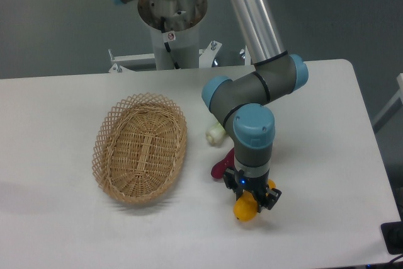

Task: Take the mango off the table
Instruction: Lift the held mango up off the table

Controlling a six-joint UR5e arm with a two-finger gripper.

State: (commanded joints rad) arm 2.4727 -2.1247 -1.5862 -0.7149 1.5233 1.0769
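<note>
The mango (244, 210) is a yellow fruit with an orange end, lying on the white table (56, 231) near its front edge. My gripper (251, 200) points straight down onto it. The black fingers (269, 199) press against its sides, so the gripper is shut on the mango. The wrist hides the fruit's upper part. I cannot tell whether the mango still touches the tabletop.
An oval wicker basket (141, 148) lies to the left of the gripper. A purple sweet potato (220, 165) sits just left of the wrist, with a pale whitish vegetable (215, 133) behind it. The arm's base column (171, 17) stands at the table's far edge.
</note>
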